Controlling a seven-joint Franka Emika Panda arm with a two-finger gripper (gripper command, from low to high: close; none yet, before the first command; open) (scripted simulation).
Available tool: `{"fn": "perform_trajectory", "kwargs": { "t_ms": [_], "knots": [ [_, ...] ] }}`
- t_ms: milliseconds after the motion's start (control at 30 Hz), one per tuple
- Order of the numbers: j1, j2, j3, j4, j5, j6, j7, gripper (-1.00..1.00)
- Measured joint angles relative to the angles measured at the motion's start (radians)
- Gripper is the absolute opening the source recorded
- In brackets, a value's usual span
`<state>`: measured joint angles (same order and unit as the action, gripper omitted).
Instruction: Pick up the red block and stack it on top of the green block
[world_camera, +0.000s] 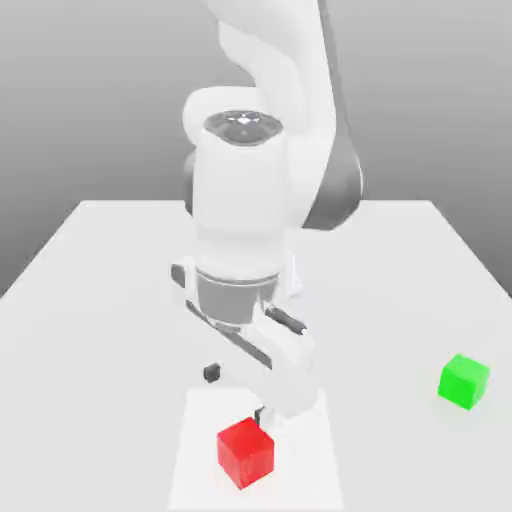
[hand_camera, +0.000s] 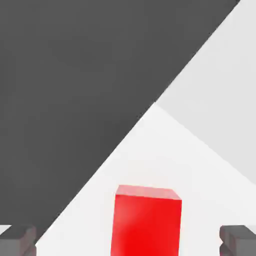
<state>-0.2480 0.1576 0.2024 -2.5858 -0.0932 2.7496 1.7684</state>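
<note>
The tool (world_camera: 238, 392) hangs spread just above and behind the red block (world_camera: 245, 452), which rests on the white bench (world_camera: 90, 330). The green block (world_camera: 464, 381) sits well apart from the red block, toward the exterior view's right.

White arm bent low over the red block (world_camera: 245, 452), with the green block (world_camera: 464, 381) apart

The arm (world_camera: 260, 200) reaches down toward the near edge of the pale surface (world_camera: 100, 300), and its gripper (world_camera: 238, 392) hangs just behind and above the red block. One dark fingertip shows toward the exterior view's left, another close beside the block's upper corner, with a wide gap between the fingers. The red block rests on the surface on a lighter strip. The green block sits well apart toward the exterior view's right, also on the surface.
</note>
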Motion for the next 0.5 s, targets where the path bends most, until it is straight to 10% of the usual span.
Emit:
{"fn": "perform_trajectory", "kwargs": {
  "t_ms": [133,167,500],
  "knots": [
    [0.044,0.144,-0.057,0.018,-0.062,0.116,0.058,0.0],
    [0.054,0.169,-0.07,0.021,-0.073,0.136,0.066,-1.0],
    [0.032,0.081,-0.037,0.007,-0.024,0.066,0.03,-1.0]
  ]
}}
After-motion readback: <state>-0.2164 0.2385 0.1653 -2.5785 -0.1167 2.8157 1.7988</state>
